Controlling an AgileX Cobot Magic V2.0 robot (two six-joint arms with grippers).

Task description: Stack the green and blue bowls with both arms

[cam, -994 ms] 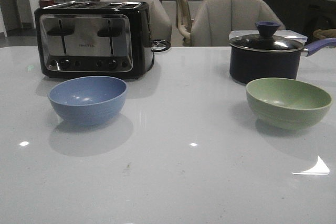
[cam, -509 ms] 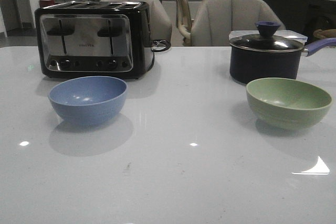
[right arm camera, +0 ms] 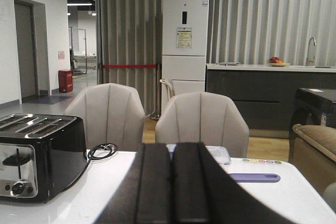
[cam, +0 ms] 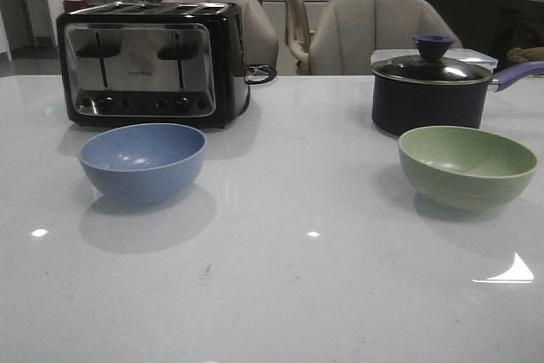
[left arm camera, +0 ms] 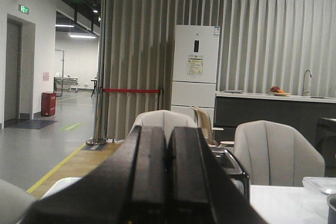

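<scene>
Your blue bowl point(cam: 142, 161) sits upright on the left of the white surface point(cam: 280, 278), in front of the toaster point(cam: 151, 61). The green bowl point(cam: 467, 166) sits well apart on the right, just in front of the lidded saucepan point(cam: 432, 91). So the left gripper point(left arm camera: 168, 167) is the natural one for blue, the right gripper point(right arm camera: 172, 178) for green. Both sets of fingers are pressed together, holding nothing, aimed level across the room; neither wrist view shows a bowl, so you need to tip down.
</scene>
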